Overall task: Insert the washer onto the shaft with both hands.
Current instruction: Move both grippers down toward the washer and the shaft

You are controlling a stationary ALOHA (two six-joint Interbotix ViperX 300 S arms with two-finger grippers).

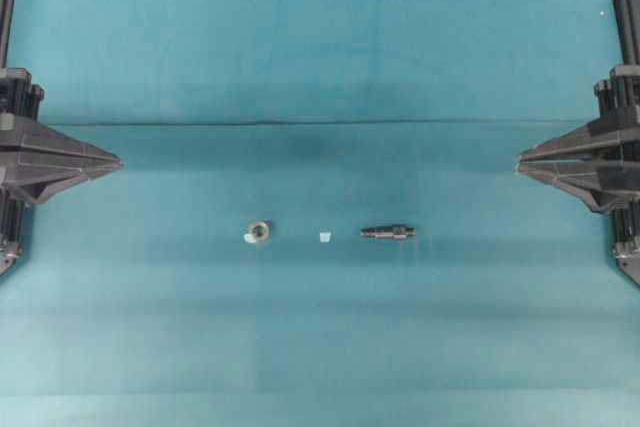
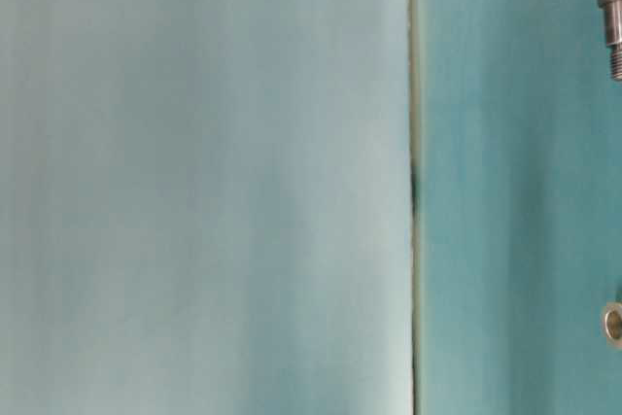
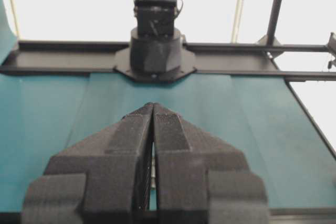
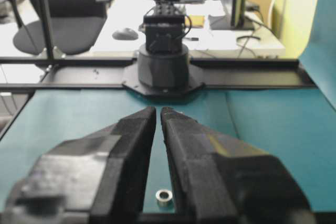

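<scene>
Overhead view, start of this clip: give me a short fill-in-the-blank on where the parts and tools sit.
1. The washer lies to the ____ of the shaft in the overhead view.
2. A small pale tape square lies ____ the washer and the shaft.
3. The left tool and the right tool both have their jaws ____.
4. The shaft lies on the teal mat, held by ____ tool.

Missing words: left; between; shut; neither
</scene>
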